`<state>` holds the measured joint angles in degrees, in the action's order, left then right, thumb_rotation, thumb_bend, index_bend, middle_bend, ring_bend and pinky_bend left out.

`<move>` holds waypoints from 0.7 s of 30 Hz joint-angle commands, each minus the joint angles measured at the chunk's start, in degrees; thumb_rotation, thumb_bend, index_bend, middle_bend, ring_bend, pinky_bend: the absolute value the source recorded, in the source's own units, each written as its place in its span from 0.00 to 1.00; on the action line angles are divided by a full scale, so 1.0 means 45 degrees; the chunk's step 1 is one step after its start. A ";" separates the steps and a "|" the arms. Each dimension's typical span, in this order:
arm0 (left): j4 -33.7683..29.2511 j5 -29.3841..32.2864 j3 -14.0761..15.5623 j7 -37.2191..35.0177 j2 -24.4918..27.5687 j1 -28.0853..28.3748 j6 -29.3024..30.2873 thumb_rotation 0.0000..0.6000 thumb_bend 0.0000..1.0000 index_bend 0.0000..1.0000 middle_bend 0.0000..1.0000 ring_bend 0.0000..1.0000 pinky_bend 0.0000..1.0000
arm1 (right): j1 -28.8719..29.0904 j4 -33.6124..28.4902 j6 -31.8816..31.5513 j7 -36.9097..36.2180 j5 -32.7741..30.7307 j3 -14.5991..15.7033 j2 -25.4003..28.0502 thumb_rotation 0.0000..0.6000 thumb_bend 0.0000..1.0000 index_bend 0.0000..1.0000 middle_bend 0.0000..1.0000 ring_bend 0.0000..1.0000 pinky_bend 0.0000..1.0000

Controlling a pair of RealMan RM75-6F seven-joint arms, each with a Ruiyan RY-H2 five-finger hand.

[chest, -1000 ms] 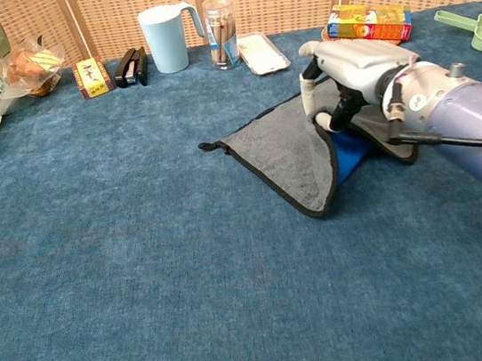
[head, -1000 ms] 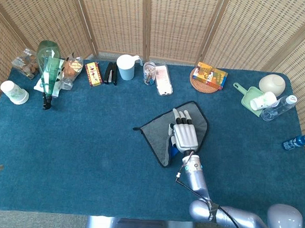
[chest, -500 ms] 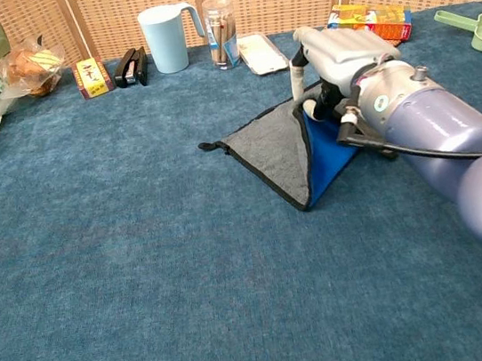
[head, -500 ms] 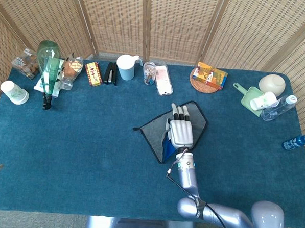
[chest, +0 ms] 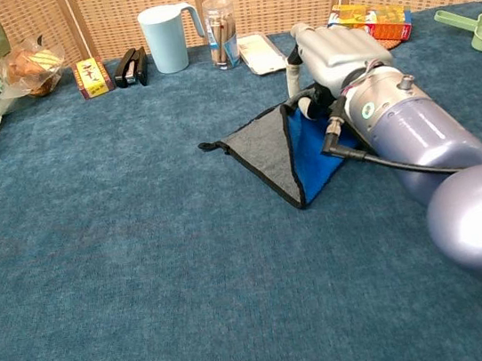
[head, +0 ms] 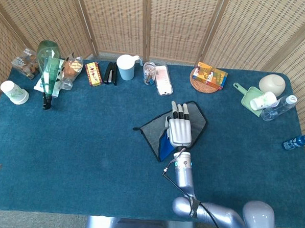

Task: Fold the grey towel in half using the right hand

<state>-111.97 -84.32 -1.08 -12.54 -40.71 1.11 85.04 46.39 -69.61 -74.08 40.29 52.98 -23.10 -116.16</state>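
While the right hand [head: 180,129] grasps its lifted edge, the grey towel [chest: 265,148] shows blue underside; open table [head: 78,156] lies leftward.

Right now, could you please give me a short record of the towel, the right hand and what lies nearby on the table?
towel: grey towel on the blue table, near edge lifted so its blue underside shows
right hand: right hand over the towel, fingers pointing to the far side, holding the lifted edge
left hand: only a fingertip in view, at the left edge
fold: not yet complete
far side: white jug, black stapler, orange box
right side: green scoop, water bottle
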 commanded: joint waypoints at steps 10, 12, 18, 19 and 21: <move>0.0140 0.0096 -0.0016 -0.0379 0.0101 0.0033 -0.0121 1.00 0.08 0.00 0.00 0.00 0.00 | 0.0679 0.1588 -0.0075 0.0380 -0.0019 -0.0474 -0.1030 1.00 0.53 0.69 0.00 0.00 0.06; 0.0180 0.0147 -0.0035 -0.0509 0.0129 0.0024 -0.0111 1.00 0.08 0.00 0.00 0.00 0.00 | 0.0812 0.1855 -0.0108 0.0474 -0.0112 -0.0659 -0.1229 1.00 0.53 0.69 0.00 0.00 0.06; 0.0274 0.0063 -0.0026 -0.0786 0.0209 0.0032 -0.0135 1.00 0.08 0.00 0.00 0.00 0.00 | 0.0986 0.2479 0.0006 0.0635 -0.0369 -0.0927 -0.1561 1.00 0.52 0.68 0.00 0.00 0.06; 0.0295 0.0060 -0.0027 -0.0826 0.0215 0.0039 -0.0151 1.00 0.08 0.00 0.00 0.00 0.00 | 0.1014 0.2583 0.0034 0.0618 -0.0401 -0.0973 -0.1621 1.00 0.52 0.68 0.00 0.00 0.06; 0.0328 0.0071 -0.0025 -0.0885 0.0229 0.0053 -0.0191 1.00 0.08 0.00 0.00 0.00 0.00 | 0.1081 0.2767 0.0048 0.0578 -0.0389 -0.1034 -0.1711 1.00 0.52 0.68 0.00 0.00 0.06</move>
<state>-110.54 -84.02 -1.19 -16.46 -39.71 1.32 84.23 51.06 -57.49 -73.97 42.98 51.28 -27.55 -123.61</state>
